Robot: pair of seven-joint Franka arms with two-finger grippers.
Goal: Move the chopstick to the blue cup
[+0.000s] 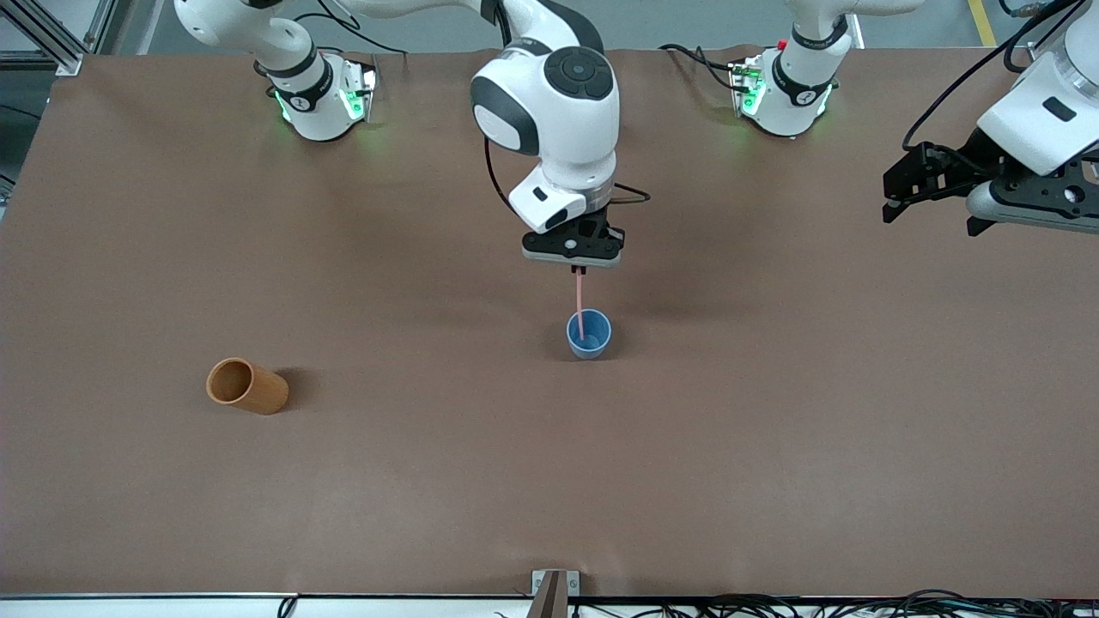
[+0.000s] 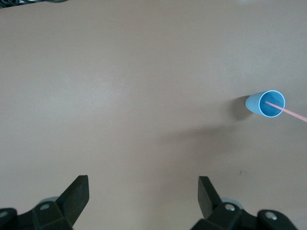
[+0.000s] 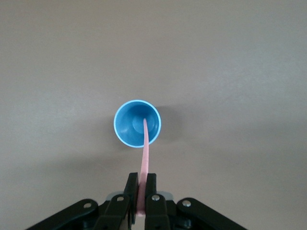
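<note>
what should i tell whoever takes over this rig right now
Right gripper: shut on the chopstick, directly over the blue cup; the stick's lower end is already inside the cup.
Left gripper: open, holding nothing, waiting in the air at the left arm's end of the table.
The blue cup stands upright mid-table. An orange-brown cup stands upright toward the right arm's end, nearer the front camera than the blue cup.
Done: stick picked up, carried over, tip in the cup.
Left: open the right gripper to release the stick, then lift clear.
</note>
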